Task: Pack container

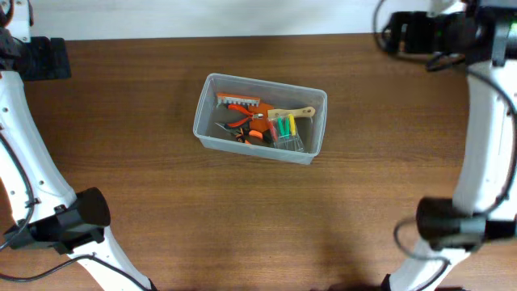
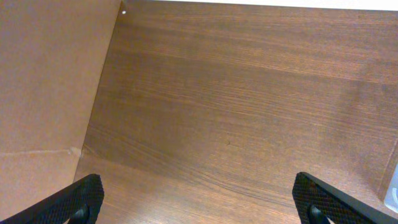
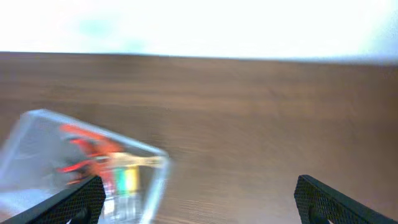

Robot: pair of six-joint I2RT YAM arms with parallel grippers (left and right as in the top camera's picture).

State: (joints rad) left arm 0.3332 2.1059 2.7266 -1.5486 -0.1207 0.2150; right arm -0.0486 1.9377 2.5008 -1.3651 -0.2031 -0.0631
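Observation:
The container [image 1: 253, 149], a clear plastic bin, stands in the middle of the wooden table. It holds orange-handled pliers [image 1: 239, 123], a wooden-handled brush [image 1: 292, 114], an orange bit holder [image 1: 237, 101] and a small clear case of coloured bits [image 1: 287, 134]. The right wrist view shows the bin [image 3: 31, 134] blurred at lower left, beside the left finger of my right gripper [image 3: 199, 200], which is open and empty. My left gripper [image 2: 199, 200] is open and empty over bare wood. A sliver of the bin [image 2: 392, 193] shows at that view's right edge.
The table's left edge [image 2: 99, 106] runs through the left wrist view, with brown floor beyond it. The arm links stand at the left [image 1: 81, 214] and right [image 1: 452, 222] sides of the table. A white wall lies past the far edge.

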